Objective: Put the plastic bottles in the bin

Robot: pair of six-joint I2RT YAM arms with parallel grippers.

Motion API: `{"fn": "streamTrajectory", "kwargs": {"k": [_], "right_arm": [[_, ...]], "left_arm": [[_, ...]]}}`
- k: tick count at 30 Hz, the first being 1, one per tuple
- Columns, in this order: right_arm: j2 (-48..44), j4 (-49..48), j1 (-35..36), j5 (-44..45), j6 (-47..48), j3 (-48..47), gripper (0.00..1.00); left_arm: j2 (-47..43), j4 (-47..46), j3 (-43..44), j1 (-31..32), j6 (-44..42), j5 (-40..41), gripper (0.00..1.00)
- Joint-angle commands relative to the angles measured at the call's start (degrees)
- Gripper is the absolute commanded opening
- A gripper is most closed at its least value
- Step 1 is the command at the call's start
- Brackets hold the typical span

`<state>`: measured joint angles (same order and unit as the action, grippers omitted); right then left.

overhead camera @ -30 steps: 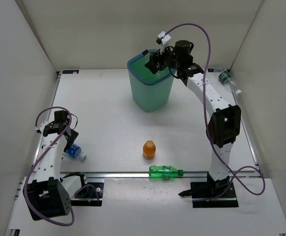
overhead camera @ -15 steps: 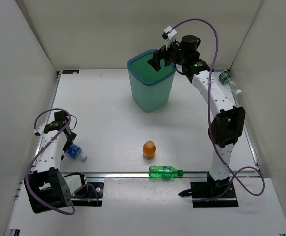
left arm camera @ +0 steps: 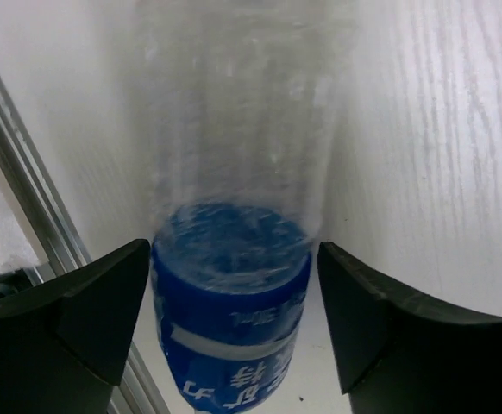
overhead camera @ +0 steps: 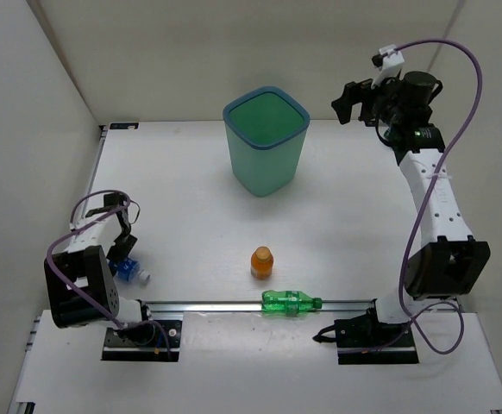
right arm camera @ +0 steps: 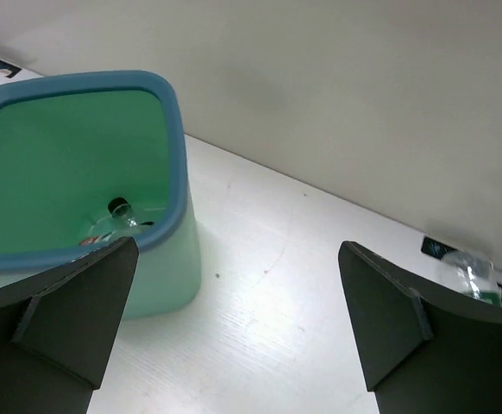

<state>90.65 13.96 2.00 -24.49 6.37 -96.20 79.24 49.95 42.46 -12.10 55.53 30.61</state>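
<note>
The teal bin (overhead camera: 266, 169) stands at the back middle. A clear bottle (right arm camera: 120, 216) lies inside it, seen in the right wrist view past the bin's rim (right arm camera: 175, 147). My right gripper (overhead camera: 348, 102) is open and empty, raised to the right of the bin (right arm camera: 239, 244). My left gripper (overhead camera: 123, 244) is open around a clear bottle with a blue label (overhead camera: 127, 269) lying at the left rail; the bottle (left arm camera: 229, 302) sits between the fingers (left arm camera: 87, 319). An orange bottle (overhead camera: 261, 261) and a green bottle (overhead camera: 290, 302) lie at the front middle. A green-labelled bottle (right arm camera: 473, 276) lies at the back right wall.
A metal rail (overhead camera: 234, 305) runs along the front edge, and the green bottle lies on it. White walls enclose the table on the left, back and right. Purple cables loop off both arms.
My right arm has swung from above the bin's rim to the right and up, away from it. My left gripper has drawn back and down over the blue-labelled bottle.
</note>
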Motion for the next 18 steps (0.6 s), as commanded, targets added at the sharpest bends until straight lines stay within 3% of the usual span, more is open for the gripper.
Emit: {"fn": "streamTrajectory", "kwargs": {"k": [1,4,6,12,18], "right_arm": [[-3.63,-2.71,-0.77,2.24,-2.77,3.82,0.99],[-7.06,-2.96,-1.64,3.75,-3.03,7.24,0.99],[-8.73,-4.02,-1.91,3.92,-4.08,9.53,0.99],[-13.82,-2.28,-3.76,7.17,-5.04,17.70,1.00],[-20.16,0.10,-7.10,7.88,-9.71,30.80,0.99]], "left_arm": [[0.47,-2.31,2.81,0.50,-1.64,1.39,0.86],[-0.75,-3.54,3.94,1.98,-2.52,-0.73,0.60],[-2.06,-3.46,5.26,3.57,-2.26,0.24,0.52],[-7.96,-7.58,16.31,10.77,-10.50,-0.29,0.57],[-1.57,-19.87,37.24,28.15,-24.55,5.59,0.57]]}}
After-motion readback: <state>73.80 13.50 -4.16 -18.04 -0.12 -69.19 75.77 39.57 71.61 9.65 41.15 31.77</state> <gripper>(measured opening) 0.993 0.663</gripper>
